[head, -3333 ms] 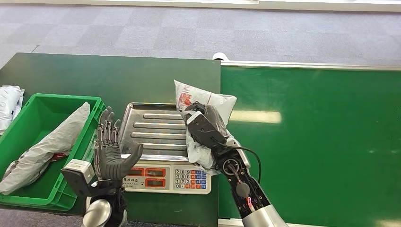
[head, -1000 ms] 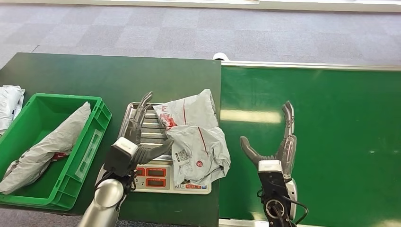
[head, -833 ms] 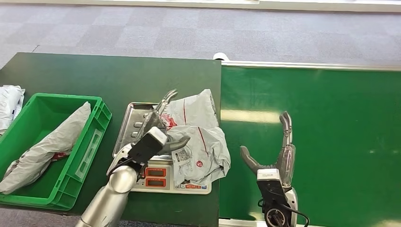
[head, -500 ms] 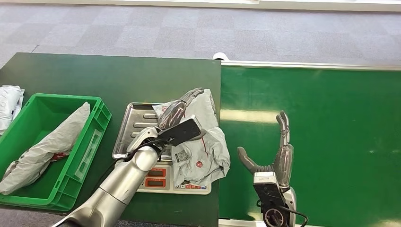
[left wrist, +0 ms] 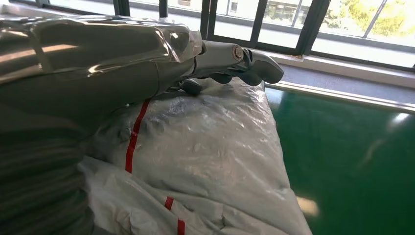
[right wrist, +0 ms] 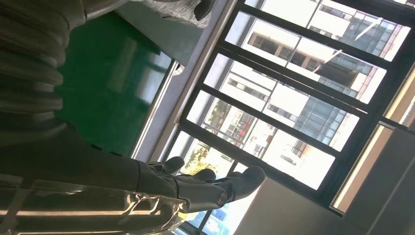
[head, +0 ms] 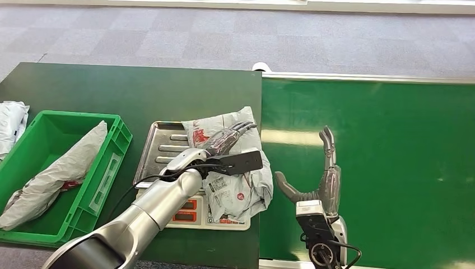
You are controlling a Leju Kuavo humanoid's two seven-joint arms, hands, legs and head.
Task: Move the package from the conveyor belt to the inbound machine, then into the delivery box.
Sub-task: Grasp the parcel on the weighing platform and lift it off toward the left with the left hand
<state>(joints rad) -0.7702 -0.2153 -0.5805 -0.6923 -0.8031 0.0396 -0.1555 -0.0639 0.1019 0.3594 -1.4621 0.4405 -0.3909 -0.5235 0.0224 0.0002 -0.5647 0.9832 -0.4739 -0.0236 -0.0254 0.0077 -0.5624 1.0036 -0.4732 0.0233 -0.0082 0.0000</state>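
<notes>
A crumpled grey-and-white plastic package (head: 238, 188) with red print lies on the right side of the steel weighing scale (head: 162, 148), hanging over its keypad. My left hand (head: 227, 148) reaches across the scale and lies over the top of the package, its fingers stretched out and its thumb out towards the belt. In the left wrist view the fingers (left wrist: 235, 56) rest along the package (left wrist: 205, 161). My right hand (head: 313, 188) stands open and upright over the green conveyor belt (head: 392, 168), just right of the package, holding nothing; its fingers (right wrist: 205, 188) are spread.
A green delivery box (head: 33, 140) stands left of the scale with a grey package (head: 56, 171) inside. Another white bag (head: 11, 126) lies at the table's far left edge. The scale's red display (head: 187, 216) faces me.
My right hand let go of the package on the scale and drew back over the belt. My left arm swung from the scale's left side across onto the package.
</notes>
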